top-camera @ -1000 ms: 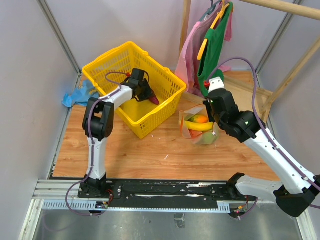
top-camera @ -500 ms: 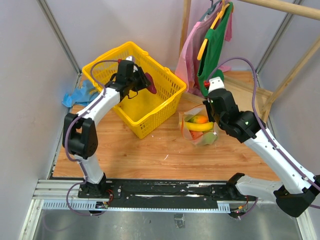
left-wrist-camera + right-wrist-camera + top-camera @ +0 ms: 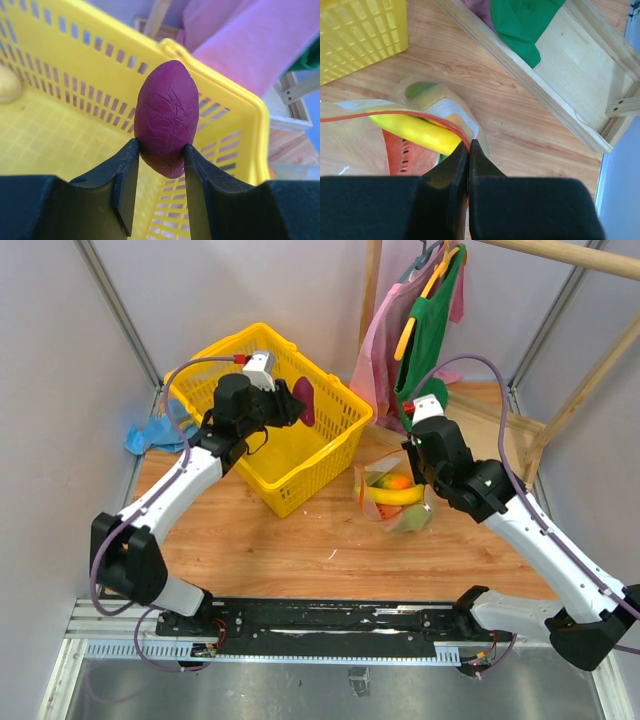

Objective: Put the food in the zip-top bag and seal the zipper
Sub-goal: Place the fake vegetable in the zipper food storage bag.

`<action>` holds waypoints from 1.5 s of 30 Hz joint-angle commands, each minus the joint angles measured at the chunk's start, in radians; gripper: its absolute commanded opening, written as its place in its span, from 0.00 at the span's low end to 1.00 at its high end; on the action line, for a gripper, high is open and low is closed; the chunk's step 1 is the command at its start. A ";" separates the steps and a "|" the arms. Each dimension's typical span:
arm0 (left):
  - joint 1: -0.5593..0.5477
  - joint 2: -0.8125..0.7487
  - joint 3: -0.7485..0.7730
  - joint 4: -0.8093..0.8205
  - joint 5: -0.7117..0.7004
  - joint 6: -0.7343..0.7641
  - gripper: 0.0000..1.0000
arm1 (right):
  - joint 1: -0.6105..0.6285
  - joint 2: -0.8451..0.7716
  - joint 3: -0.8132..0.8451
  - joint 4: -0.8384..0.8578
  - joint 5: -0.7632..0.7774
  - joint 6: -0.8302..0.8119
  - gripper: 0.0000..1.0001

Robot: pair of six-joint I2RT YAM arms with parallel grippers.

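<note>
Worryingly, the left gripper point(image 3: 161, 152), half-closed on the purple piece point(image 3: 166, 112) by its lower end alone, may drop it before the zip-top bag point(image 3: 350, 142), pinched by the tight-closed right gripper point(image 3: 469, 149).

Yellow basket point(image 3: 312, 476) beside hanging garments point(image 3: 430, 335)

left claw point(image 3: 160, 148): risen out of yellow basket point(image 3: 300, 480); purple piece point(image 3: 166, 112): carried up, now above rim

No legible text, label, brand, number or sign on any surface in view.
</note>
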 commanded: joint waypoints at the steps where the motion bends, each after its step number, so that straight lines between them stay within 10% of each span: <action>1: -0.060 -0.123 -0.069 0.144 0.020 0.159 0.14 | 0.004 0.004 0.026 0.030 -0.031 0.014 0.01; 15: -0.378 -0.366 -0.255 0.335 -0.030 0.418 0.13 | 0.005 0.026 0.038 0.035 -0.050 0.042 0.01; 33: -0.613 -0.253 -0.341 0.401 -0.048 0.407 0.11 | 0.004 0.015 0.033 0.030 -0.077 0.086 0.01; 45: -0.615 -0.252 -0.252 0.256 -0.234 0.349 0.37 | 0.005 0.002 0.021 0.025 -0.079 0.091 0.01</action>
